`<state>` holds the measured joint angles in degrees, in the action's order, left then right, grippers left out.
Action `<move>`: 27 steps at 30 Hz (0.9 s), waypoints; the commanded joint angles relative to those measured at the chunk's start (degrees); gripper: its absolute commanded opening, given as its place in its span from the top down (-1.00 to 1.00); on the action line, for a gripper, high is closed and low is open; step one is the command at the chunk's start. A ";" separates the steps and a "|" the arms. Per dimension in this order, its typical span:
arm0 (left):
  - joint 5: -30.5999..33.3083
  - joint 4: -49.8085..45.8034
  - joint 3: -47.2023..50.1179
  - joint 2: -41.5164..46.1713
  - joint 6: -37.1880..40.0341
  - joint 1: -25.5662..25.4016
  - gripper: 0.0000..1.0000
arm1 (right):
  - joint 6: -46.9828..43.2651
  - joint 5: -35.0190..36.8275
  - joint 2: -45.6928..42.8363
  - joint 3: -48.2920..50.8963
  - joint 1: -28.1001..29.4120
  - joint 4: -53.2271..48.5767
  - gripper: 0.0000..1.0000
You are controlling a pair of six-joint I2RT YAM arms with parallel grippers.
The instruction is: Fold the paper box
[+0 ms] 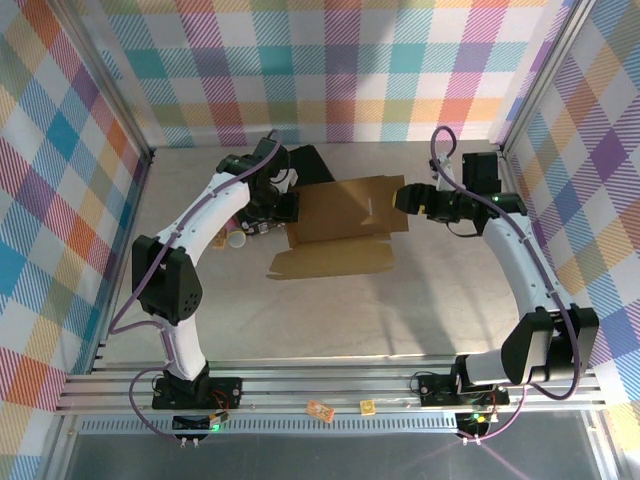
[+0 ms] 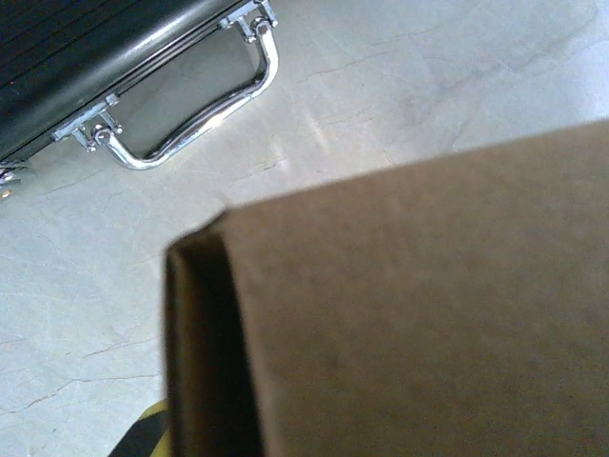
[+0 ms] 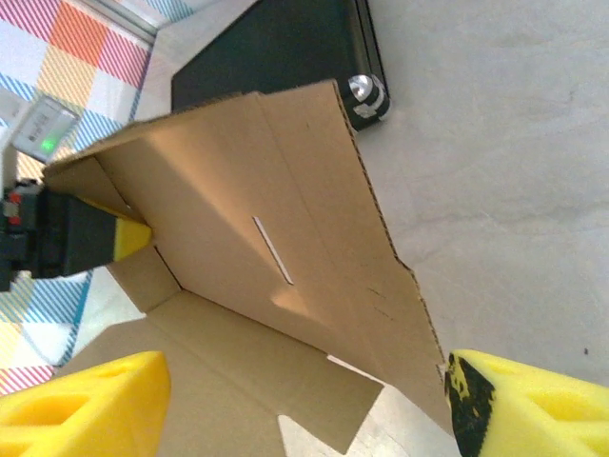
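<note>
The paper box [image 1: 345,225] is a brown cardboard sheet lying partly folded mid-table, its back panel tilted up and a long flap [image 1: 330,262] flat toward me. My left gripper [image 1: 288,210] is at the box's left end, shut on a side flap there. In the left wrist view the cardboard [image 2: 419,314] covers the jaws, leaving one yellow-black fingertip [image 2: 143,436] visible. In the right wrist view that left gripper's yellow tip [image 3: 128,238] sits against the box corner. My right gripper [image 1: 405,198] is open at the box's right edge, and its yellow fingers [image 3: 86,405] straddle the cardboard [image 3: 247,228].
A black hard case [image 1: 310,160] with a chrome handle [image 2: 200,114] lies just behind the box. A small white round object [image 1: 236,240] sits left of the box. Two small orange pieces [image 1: 320,410] lie on the front rail. Plaid walls close in the table.
</note>
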<state>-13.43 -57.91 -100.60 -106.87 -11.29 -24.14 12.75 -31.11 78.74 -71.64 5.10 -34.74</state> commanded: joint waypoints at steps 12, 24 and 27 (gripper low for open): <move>4.51 1.75 1.02 5.47 2.04 -0.20 1.00 | 45.07 13.78 -3.07 -6.43 6.39 -3.88 -0.15; 6.56 1.66 2.16 6.27 2.94 -1.56 1.00 | 77.12 25.46 6.72 -14.72 21.18 4.29 -0.30; 6.84 1.57 2.07 6.33 2.95 -2.02 1.00 | 80.90 23.74 9.07 -14.30 21.59 7.13 -0.30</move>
<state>-7.14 -56.64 -98.76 -102.87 -9.13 -25.58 86.02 -8.54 85.95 -84.62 26.39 -30.70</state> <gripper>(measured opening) 0.095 0.652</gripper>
